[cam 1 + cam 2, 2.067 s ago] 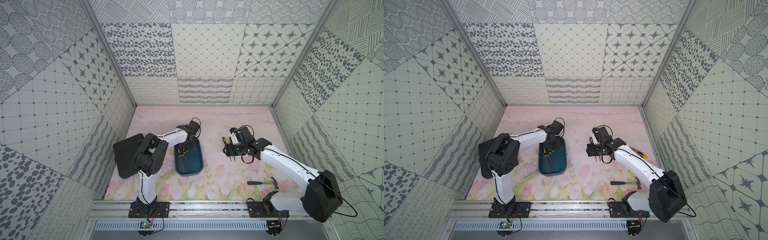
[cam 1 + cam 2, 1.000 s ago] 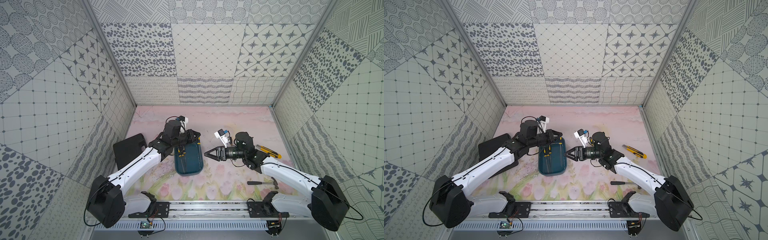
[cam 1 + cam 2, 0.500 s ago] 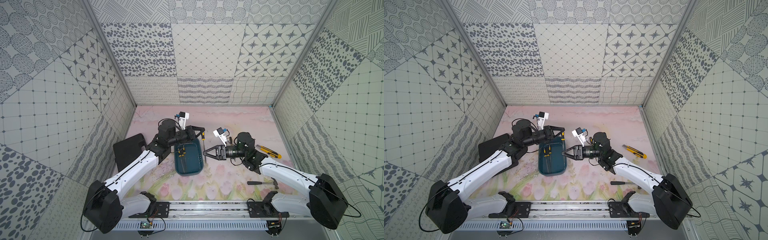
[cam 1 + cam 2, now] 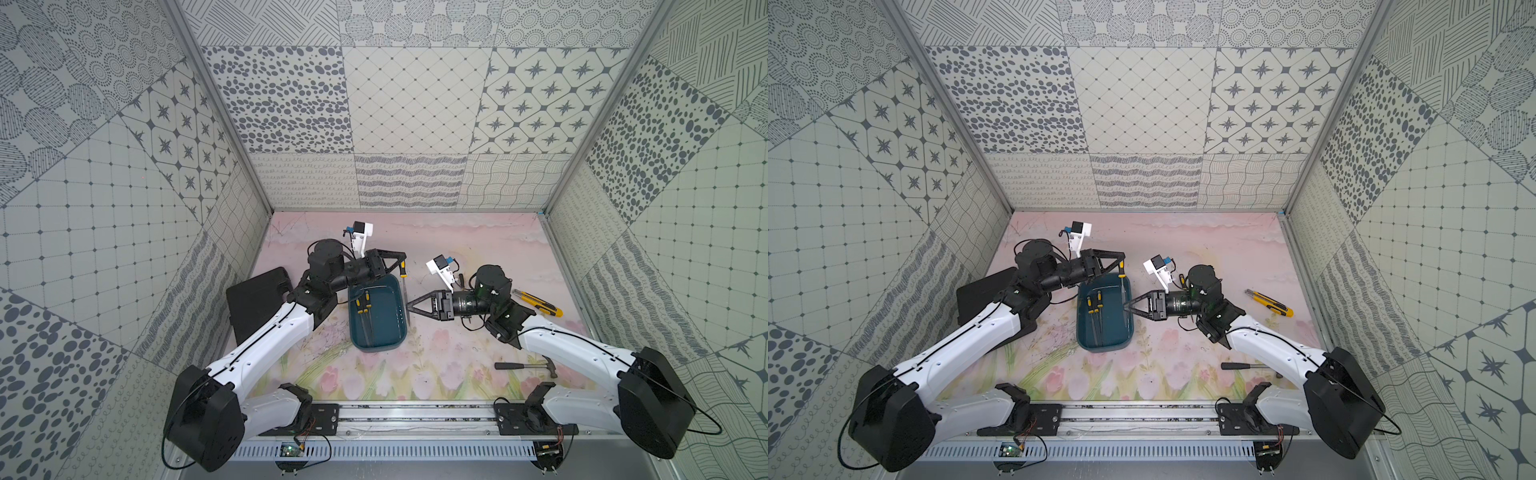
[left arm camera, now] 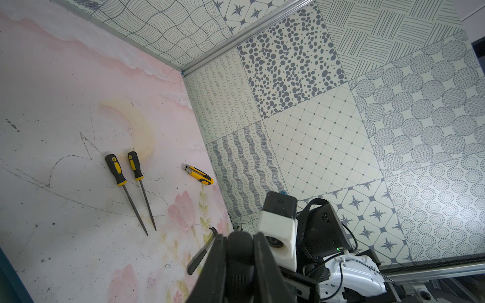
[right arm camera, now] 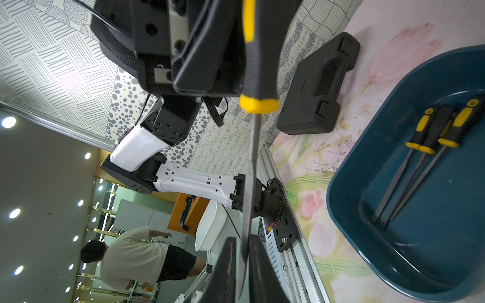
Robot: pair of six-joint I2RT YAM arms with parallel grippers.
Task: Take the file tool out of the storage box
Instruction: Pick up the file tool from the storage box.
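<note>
1. File tool (image 4: 404, 291) hangs in the air just outside the storage box (image 4: 376, 348), by its right rim, long axis running from far to near edge of the worktop (image 4: 457, 249).
2. Left gripper (image 4: 400, 261) is clamped on the handle and right gripper (image 4: 409, 306) is around the blade, not yet closed on it.
3. My read: the right closes next, then the left lets go.

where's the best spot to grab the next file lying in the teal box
Probably its thick black-and-yellow handle, from straight above, pinching across it. The files lie flat along the storage box, handles at the far end; the thin blades hug the floor and offer little to pinch.
</note>
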